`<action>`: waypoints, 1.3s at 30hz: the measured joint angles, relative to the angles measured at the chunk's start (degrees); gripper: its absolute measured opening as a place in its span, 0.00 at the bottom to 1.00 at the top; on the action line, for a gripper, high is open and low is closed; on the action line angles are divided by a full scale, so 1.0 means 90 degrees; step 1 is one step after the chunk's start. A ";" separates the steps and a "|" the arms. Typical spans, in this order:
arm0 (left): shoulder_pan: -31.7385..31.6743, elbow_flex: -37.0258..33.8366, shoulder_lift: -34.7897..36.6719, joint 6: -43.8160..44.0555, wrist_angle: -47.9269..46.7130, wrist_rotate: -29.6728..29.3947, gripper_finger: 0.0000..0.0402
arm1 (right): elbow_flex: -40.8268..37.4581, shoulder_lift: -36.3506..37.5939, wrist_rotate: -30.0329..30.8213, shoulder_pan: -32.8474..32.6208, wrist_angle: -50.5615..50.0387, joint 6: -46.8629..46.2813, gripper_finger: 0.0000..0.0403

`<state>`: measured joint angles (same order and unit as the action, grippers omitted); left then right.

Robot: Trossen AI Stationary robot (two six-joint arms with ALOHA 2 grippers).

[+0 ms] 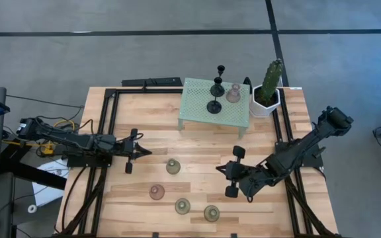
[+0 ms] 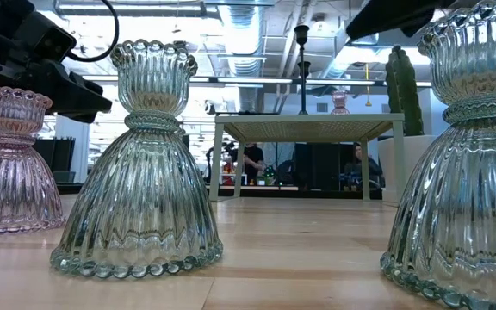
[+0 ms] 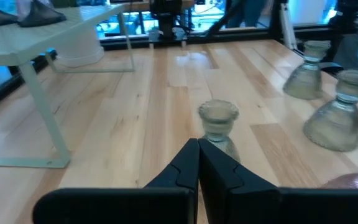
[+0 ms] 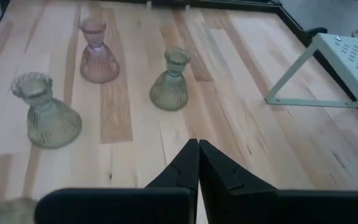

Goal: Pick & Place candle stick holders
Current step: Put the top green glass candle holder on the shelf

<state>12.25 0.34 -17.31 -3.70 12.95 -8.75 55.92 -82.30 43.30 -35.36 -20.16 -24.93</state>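
Three pale green holders and one pinkish holder stand on their wide bases on the wooden table. Two black thin-stemmed holders and a second pinkish holder stand on the mint perforated stand. My left gripper is shut and empty, and points at the nearest pale green holder from the table's left. My right gripper is shut and empty, to the right of the group, and faces a pale green holder and the pinkish one.
A green cactus in a white pot stands to the right of the stand at the far edge. A black frame runs along the table's left and right sides. Bare wood lies between the stand and the holders. People show in the room behind the table.
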 joint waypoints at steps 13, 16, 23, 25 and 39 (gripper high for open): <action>-0.0002 0.0000 -0.1119 0.0012 0.0369 0.0422 0.04 | 0.0000 -0.0137 0.0028 0.0314 0.0388 -0.0423 0.00; -0.0002 0.0000 -0.1529 0.0041 0.0921 0.0361 0.09 | 0.0000 -0.0145 0.0030 0.0316 0.0509 -0.0508 0.00; -0.0002 0.0000 -0.2519 0.0466 0.1636 0.0362 0.28 | 0.0000 -0.0154 0.0031 0.0314 0.0721 -0.0571 0.00; -0.0002 0.0000 -0.2821 0.0468 0.1776 0.0365 0.34 | 0.0000 -0.0154 0.0033 0.0315 0.0732 -0.0571 0.00; 0.0000 0.0002 -0.4896 0.0458 0.4356 0.0794 0.56 | 0.0000 -0.0154 0.0053 0.0537 0.0964 -0.0570 0.00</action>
<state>12.25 0.36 -61.37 0.43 52.15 -1.61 55.92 -83.68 43.77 -30.52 -11.49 -30.06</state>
